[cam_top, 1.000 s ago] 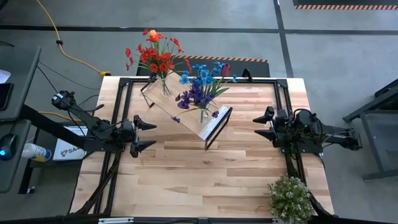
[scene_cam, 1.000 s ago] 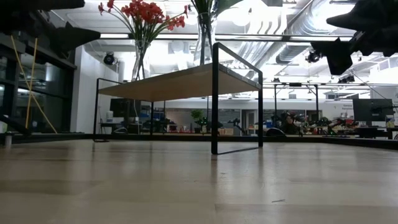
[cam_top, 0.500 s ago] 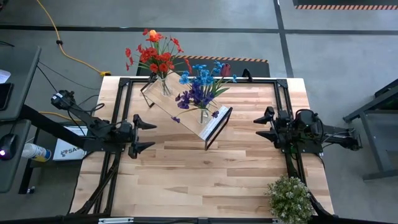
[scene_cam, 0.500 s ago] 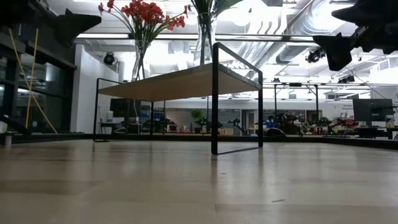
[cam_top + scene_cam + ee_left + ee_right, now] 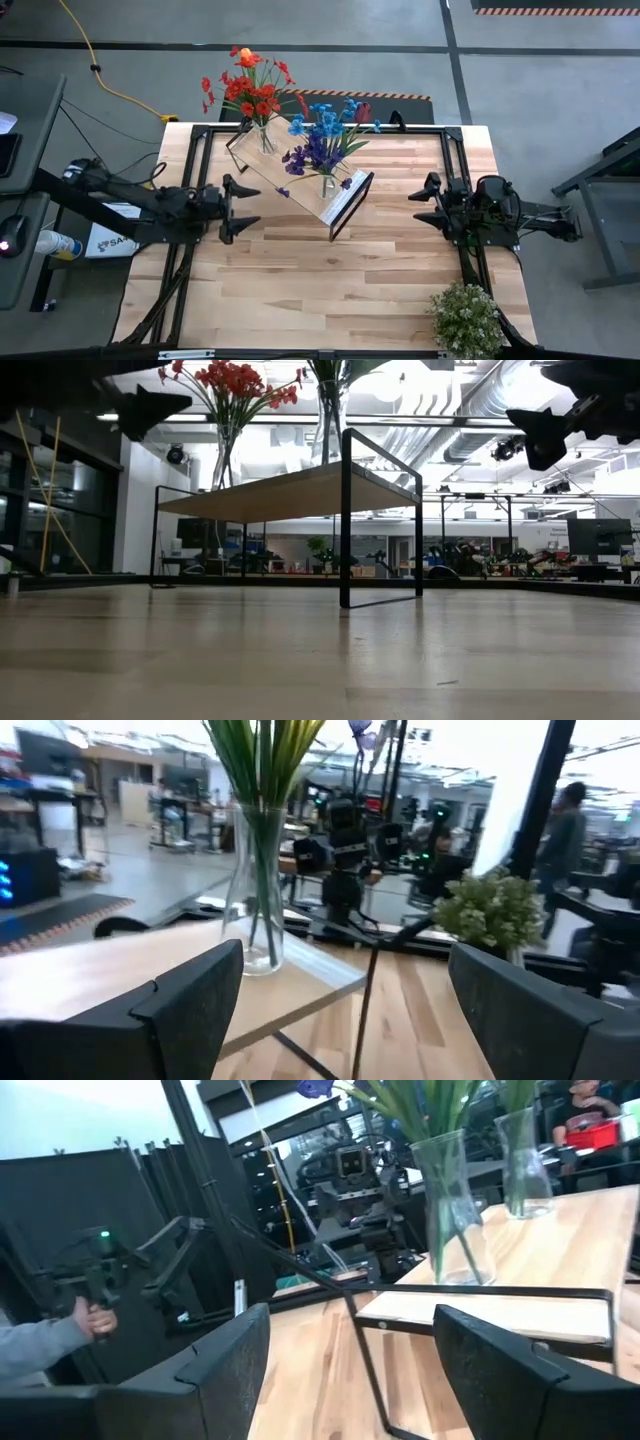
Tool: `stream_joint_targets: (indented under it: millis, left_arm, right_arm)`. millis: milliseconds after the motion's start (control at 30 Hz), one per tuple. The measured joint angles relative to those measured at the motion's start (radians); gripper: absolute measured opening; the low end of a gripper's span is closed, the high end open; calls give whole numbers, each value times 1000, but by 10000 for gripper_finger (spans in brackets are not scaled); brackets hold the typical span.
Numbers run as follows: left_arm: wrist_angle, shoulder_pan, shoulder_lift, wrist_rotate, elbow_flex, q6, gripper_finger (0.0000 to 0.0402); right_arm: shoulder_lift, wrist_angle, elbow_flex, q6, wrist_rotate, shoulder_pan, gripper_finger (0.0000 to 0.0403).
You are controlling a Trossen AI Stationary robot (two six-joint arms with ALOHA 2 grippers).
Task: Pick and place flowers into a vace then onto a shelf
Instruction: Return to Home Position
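**Both vases are on the shelf and my claws are empty**

My left claw [image 5: 243, 204] hangs above the left side of the worktop [image 5: 330, 290]. Its fingers are spread wide with nothing between them. It is near the shelf [image 5: 300, 188] but clear of it. My right claw [image 5: 415, 205] is also open and empty. It sits at the worktop's right edge, pointing in toward the shelf and apart from it.

The shelf lies diagonally across the far middle of the worktop. The red-flower vase [image 5: 265, 138] stands upright at its far-left end, holding the red and orange flowers [image 5: 248, 90]. The blue-flower vase [image 5: 328, 184] stands upright nearer the other end, holding the blue and purple flowers [image 5: 325, 135].

I judge the placing done, which is why I grip nothing: spread fingers suit arms that only have to fold home. The vases stand well apart along the board, probably so the heads do not tangle and each had room for a claw to let go. My left claw is the one closer to the black frame, so I would draw it away carefully. The bushy plant [image 5: 465, 318] at the near-right corner is not part of this job.
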Motion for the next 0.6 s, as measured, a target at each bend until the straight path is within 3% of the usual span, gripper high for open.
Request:
stream_joint_targets:
  millis: [100,233,600]
  left_arm:
    - [-55,52,-13,71,0,-46,386]
    - [-148,67,-69,64,-1,-76,386]
    - [-387,66,-419,63,0,-61,386]
  right_arm:
    - [0,1,0,14,-19,0,272]
    - [0,4,0,14,-13,0,272]
    - [0,63,1,-24,0,-2,271]
